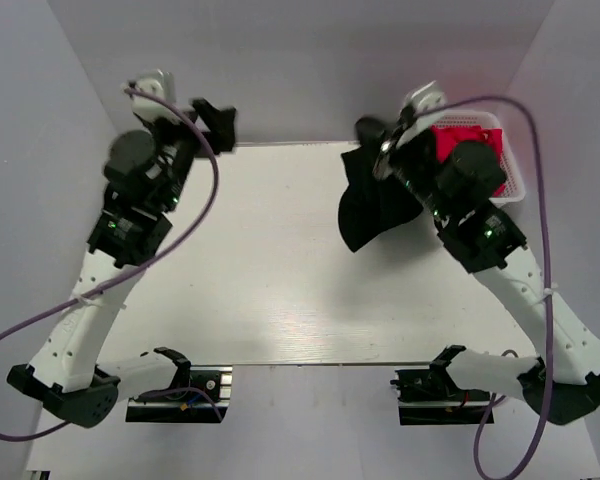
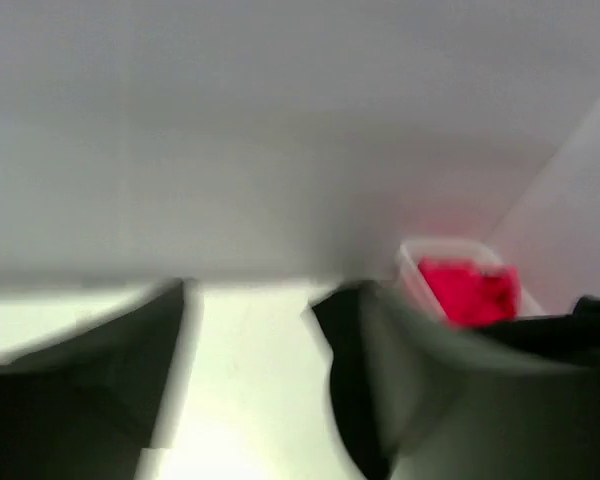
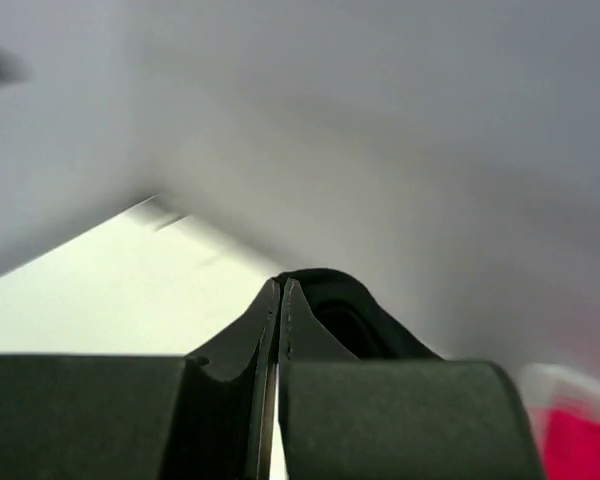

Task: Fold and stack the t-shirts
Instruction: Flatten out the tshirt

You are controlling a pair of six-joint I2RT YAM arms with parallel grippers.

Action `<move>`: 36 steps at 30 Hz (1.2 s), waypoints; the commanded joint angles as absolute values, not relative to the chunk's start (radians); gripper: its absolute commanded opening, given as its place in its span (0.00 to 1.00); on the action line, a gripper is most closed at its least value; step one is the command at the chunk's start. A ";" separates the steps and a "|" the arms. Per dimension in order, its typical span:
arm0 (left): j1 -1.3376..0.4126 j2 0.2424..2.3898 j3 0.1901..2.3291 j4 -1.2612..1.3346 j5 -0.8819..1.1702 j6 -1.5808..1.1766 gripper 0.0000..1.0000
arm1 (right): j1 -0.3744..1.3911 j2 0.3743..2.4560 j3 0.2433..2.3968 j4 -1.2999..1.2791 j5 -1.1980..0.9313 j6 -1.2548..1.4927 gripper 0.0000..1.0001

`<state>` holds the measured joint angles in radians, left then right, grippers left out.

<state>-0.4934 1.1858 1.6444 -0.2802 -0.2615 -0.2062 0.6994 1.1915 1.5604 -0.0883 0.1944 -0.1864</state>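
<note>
A black t-shirt [image 1: 372, 205] hangs bunched at the back right of the white table, its lower part draped on the tabletop. My right gripper [image 1: 368, 133] is shut on its upper edge. In the right wrist view the gripper [image 3: 280, 287] has its fingers pressed together, with black cloth [image 3: 342, 308] curling just past the tips. My left gripper [image 1: 216, 124] is open and empty above the table's back left edge, apart from the shirt. The left wrist view is blurred and shows the left gripper [image 2: 265, 385] with its fingers spread over bare table. No print shows on the shirt.
A white basket [image 1: 513, 175] holding red cloth [image 1: 467, 143] stands at the back right, behind the right arm; it also shows in the left wrist view [image 2: 418, 262]. White walls enclose the table [image 1: 270, 290] at the back and both sides.
</note>
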 commanded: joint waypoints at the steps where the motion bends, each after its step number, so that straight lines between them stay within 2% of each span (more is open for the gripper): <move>1: -0.499 1.126 1.412 -0.295 -0.230 -0.359 0.96 | 0.713 1.204 1.349 -0.108 -0.352 0.066 0.00; 2: -0.499 1.079 1.367 -0.311 -0.239 -0.380 1.00 | 0.727 1.221 1.298 -0.106 -0.496 0.137 0.00; 4: -0.499 1.046 1.275 -0.366 -0.303 -0.441 1.00 | 0.735 1.319 1.235 -0.127 -0.677 0.158 0.26; 5: -0.499 1.036 1.229 -0.417 -0.325 -0.478 1.00 | 0.751 1.344 1.208 -0.144 -0.681 0.164 0.75; 6: -0.489 1.023 1.214 -0.446 -0.363 -0.503 1.00 | 0.753 1.409 1.200 -0.168 -0.680 0.158 0.90; 9: -0.489 1.034 1.161 -0.494 -0.347 -0.560 1.00 | 0.747 1.427 1.164 -0.247 -0.519 0.204 0.90; 14: -0.503 1.211 1.131 -0.532 -0.253 -0.586 1.00 | 0.729 1.295 1.043 -0.256 -0.082 0.302 0.90; 17: -0.503 1.320 1.131 -0.555 -0.117 -0.586 1.00 | 0.690 1.218 0.977 -0.331 0.233 0.382 0.90; 20: -0.523 1.448 1.105 -0.568 -0.054 -0.586 1.00 | 0.582 1.172 0.899 -0.385 0.351 0.452 0.90; 28: -0.541 1.421 0.933 -0.617 -0.086 -0.618 1.00 | 0.340 1.163 0.767 -0.393 0.367 0.511 0.90; 31: -0.551 1.385 0.838 -0.553 -0.061 -0.627 1.00 | 0.264 1.173 0.733 -0.394 0.333 0.517 0.90; 36: -0.560 1.449 0.815 -0.467 -0.072 -0.627 1.00 | 0.172 1.207 0.706 -0.387 0.273 0.517 0.89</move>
